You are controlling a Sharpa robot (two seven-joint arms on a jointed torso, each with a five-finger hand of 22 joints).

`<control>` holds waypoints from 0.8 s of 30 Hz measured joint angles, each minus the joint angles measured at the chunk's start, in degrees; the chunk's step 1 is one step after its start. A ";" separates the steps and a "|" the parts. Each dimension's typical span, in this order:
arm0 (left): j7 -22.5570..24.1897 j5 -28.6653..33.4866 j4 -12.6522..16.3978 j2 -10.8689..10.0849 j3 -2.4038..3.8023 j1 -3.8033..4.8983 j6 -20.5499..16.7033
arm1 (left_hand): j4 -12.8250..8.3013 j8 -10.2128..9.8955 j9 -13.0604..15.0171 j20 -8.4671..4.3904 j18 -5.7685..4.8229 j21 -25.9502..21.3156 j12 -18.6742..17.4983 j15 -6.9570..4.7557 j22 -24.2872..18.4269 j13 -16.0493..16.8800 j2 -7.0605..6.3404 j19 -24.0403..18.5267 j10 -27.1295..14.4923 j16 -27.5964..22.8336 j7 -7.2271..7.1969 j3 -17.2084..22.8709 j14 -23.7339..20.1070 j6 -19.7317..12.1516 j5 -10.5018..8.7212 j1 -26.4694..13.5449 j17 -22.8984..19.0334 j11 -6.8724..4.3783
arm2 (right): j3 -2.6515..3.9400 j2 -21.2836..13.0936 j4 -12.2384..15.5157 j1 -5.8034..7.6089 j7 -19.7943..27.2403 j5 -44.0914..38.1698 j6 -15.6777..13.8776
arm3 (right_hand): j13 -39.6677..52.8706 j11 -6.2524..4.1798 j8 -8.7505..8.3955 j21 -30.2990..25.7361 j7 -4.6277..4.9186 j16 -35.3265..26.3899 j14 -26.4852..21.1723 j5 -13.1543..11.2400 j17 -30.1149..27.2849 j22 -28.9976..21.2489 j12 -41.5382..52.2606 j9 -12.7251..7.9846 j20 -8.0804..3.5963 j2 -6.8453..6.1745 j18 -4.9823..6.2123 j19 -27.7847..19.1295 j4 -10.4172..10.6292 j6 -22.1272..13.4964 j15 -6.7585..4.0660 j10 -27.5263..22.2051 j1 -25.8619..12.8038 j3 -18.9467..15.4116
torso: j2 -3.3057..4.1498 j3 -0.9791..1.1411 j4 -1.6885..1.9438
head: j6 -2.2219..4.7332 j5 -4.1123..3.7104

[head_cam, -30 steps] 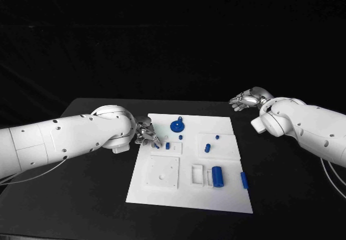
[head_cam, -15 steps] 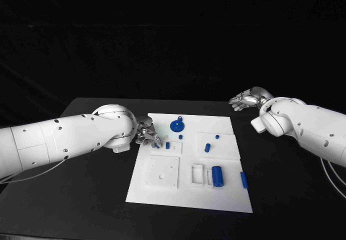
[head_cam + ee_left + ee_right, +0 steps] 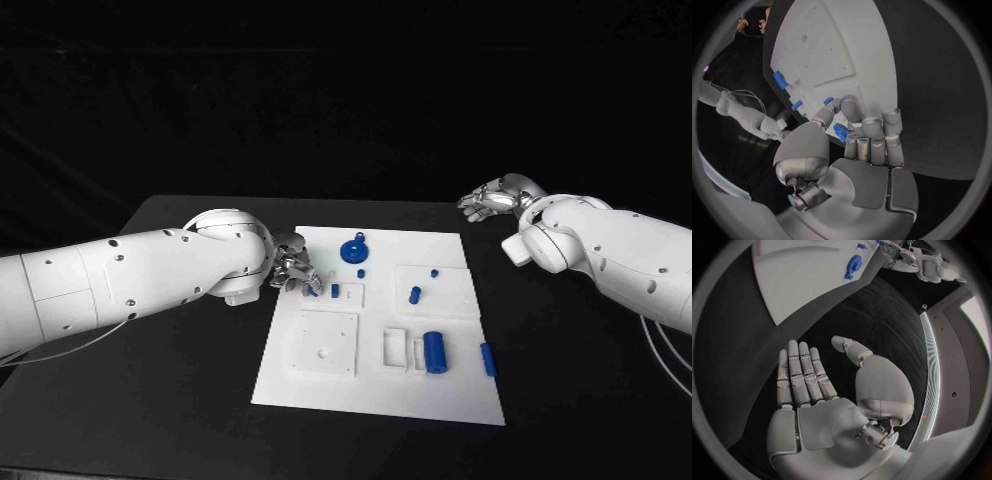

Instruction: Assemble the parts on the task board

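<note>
fingers (image 3: 856, 116) of left hand (image 3: 857, 150) around one of eight blue parts (image 3: 840, 131)

bare task board (image 3: 433, 392) front, parts (image 3: 434, 352) mid-board

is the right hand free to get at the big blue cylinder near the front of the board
Probably yes: the right hand is open and holds nothing, and the way to the big blue cylinder on the task board looks unobstructed.
</note>
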 measured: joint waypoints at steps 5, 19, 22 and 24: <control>-0.06 -0.19 0.08 0.06 -0.01 0.01 0.00 | 0.00 0.00 0.01 0.00 0.00 0.00 0.21 0.09 0.00 0.00 0.00 0.00 0.00 0.00 0.00 0.00 0.10 0.00 0.23 0.00 0.00 0.00 | 0.00 -0.01 0.00 -0.01 0.00 0.00 0.00 | 0.00 0.00 0.00 0.00 0.00 0.00 0.00 0.00 0.00 0.00 0.00 0.00 0.00 0.00 0.00 0.00 0.00 0.00 0.00 0.00 0.00 0.00 | 0.00 0.00 0.03 | 0.00 0.02; -0.36 -0.56 -0.09 0.78 -0.29 0.00 0.11 | 0.10 0.11 -0.14 0.00 0.00 0.00 0.21 0.08 -0.01 0.00 0.50 0.00 0.01 0.00 -0.21 -0.11 0.09 0.27 -3.34 -0.50 0.05 0.01 | 0.00 0.09 -0.05 -0.09 0.01 0.00 0.04 | 0.00 0.00 0.00 -0.22 0.00 0.00 0.00 0.00 -0.05 0.04 0.00 -0.05 0.00 0.00 0.00 0.00 0.00 0.00 0.00 0.00 0.00 0.00 | 0.01 0.03 0.00 | -0.02 0.10; -0.37 -0.47 -0.22 0.89 -0.34 -0.11 0.12 | 1.70 0.12 -0.28 0.00 -0.01 0.00 0.21 0.07 -0.02 -0.03 1.23 0.00 0.01 0.00 -0.22 -0.57 0.09 0.27 -6.31 0.10 0.05 0.01 | 0.00 0.04 -0.05 -0.10 0.01 0.00 0.05 | 0.00 0.00 0.00 -0.22 0.00 0.00 0.00 0.00 -0.05 0.04 0.00 -0.05 0.00 0.00 0.00 0.01 0.00 0.00 0.00 0.00 0.00 0.00 | 0.00 0.03 -0.03 | 0.04 0.14; -0.37 -0.41 -0.28 0.90 -0.34 -0.12 0.12 | 2.77 0.12 -0.47 0.00 0.00 0.00 0.21 0.07 -0.02 -0.15 1.14 0.00 0.01 0.00 -0.22 -0.36 0.09 0.27 -7.28 0.17 0.01 0.01 | 0.00 0.02 0.00 -0.10 0.01 0.00 0.05 | 0.00 0.00 0.00 -0.22 0.00 0.00 0.00 0.00 -0.04 0.04 0.00 -0.05 0.00 0.00 0.01 0.01 0.00 0.00 0.00 0.00 0.00 0.00 | 0.00 0.05 -0.03 | 0.05 0.14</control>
